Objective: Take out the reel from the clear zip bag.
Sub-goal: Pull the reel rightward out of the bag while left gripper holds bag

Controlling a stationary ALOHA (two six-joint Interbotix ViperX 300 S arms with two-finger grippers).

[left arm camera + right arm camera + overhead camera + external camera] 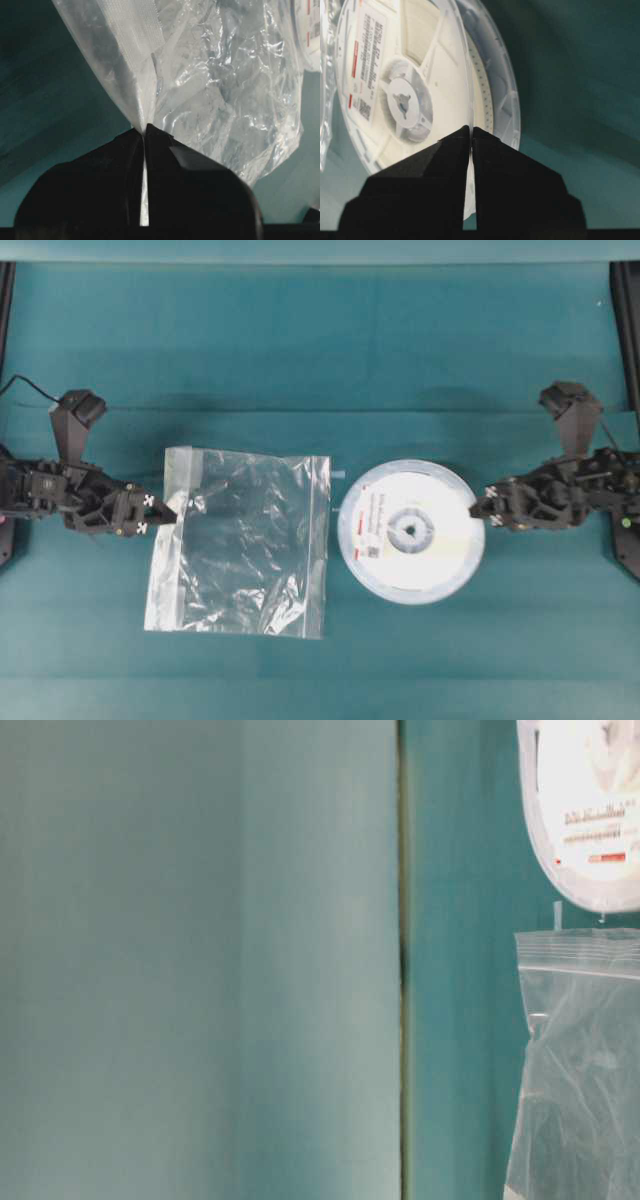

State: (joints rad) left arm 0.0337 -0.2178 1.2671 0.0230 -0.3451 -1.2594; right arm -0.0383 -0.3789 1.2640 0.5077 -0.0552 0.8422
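Pinching the left edge of the clear zip bag [240, 542] between fully closed jaws, the left end effector [168, 510] holds the crinkled plastic at the counter's [320, 340] left side; the left wrist view shows a thin sliver of film trapped between the two black fingers [100, 185], with the bag [220, 85] fanning out beyond them. Opposite it, the right end effector [480, 508] is clamped just as tightly on the right rim of the reel [411, 530], its fingers [510, 190] meeting on one white flange in the right wrist view, where the reel [420, 80] is seen at a slant with its grey hub and printed label facing left. Seen from overhead, the reel sits wholly outside the bag, just to the right of it, a narrow strip of teal counter between the two. The bag looks empty, spread roughly flat, its zip strip running along the edge nearest the reel. The table-level view catches only the lower part of the reel [590, 810] and the bag's zip edge [580, 960] close beside it, against the teal cloth.
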